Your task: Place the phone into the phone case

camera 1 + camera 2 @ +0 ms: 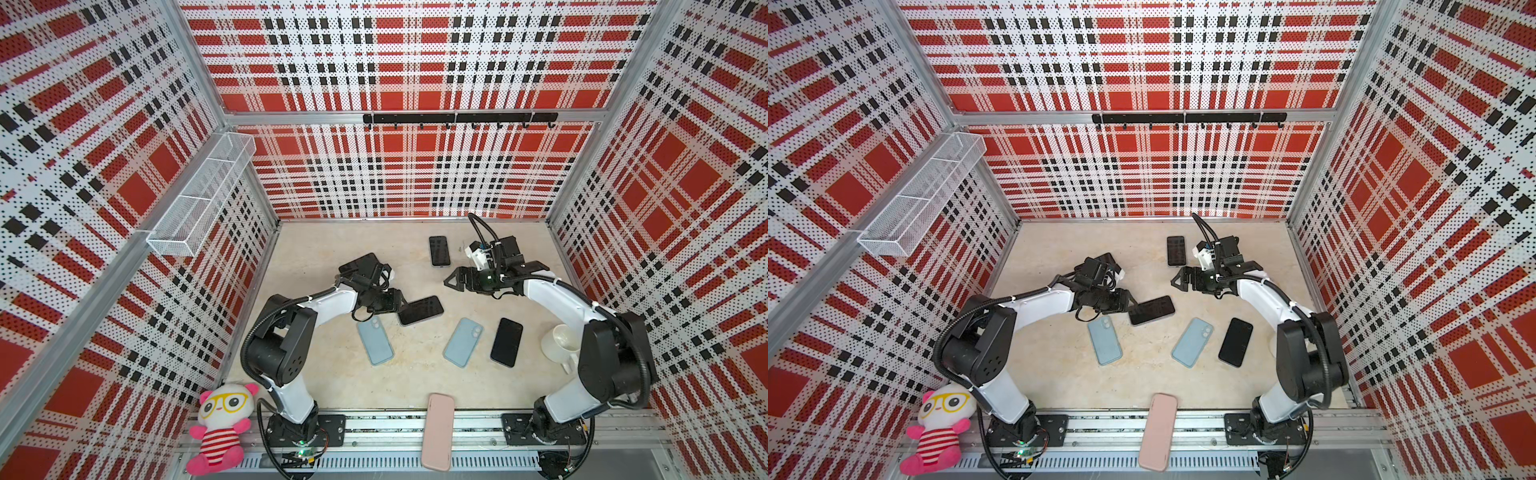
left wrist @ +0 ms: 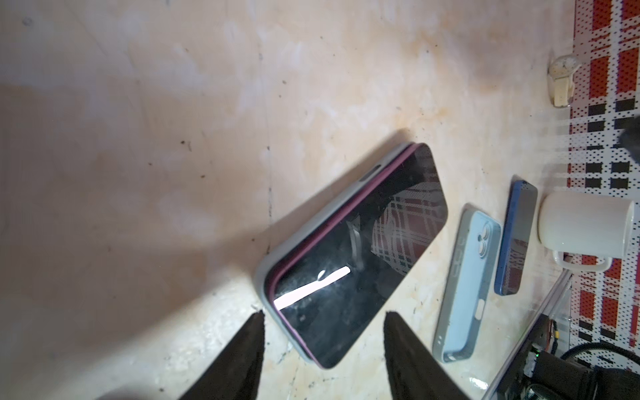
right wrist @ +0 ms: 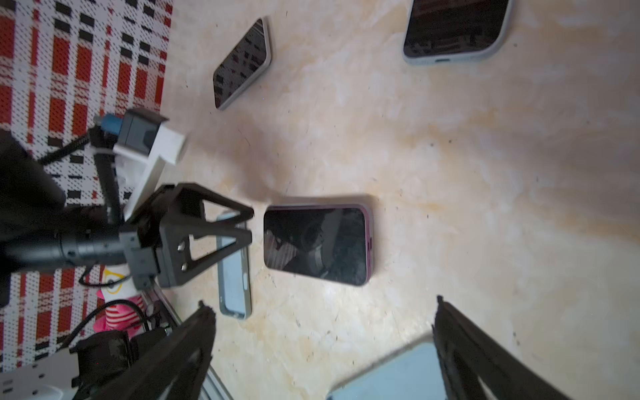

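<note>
Phone (image 1: 420,310) screen-up in case (image 2: 262,280), long axis slanted left-right.

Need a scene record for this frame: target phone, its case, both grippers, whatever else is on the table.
target: dark-screened phone with purple edge, screen up, mid-table
case: grey phone case under and around it
seating: purple edge shows above the grey rim along one long side; full seating unclear
left gripper: open, tips at one short end of the phone, contact unclear
right gripper: open, empty, above the table
spare cases: light-blue cases, open side up; pink case on front rail
other phones: black phones
clutter: white ceramic mug, plush toy
</note>
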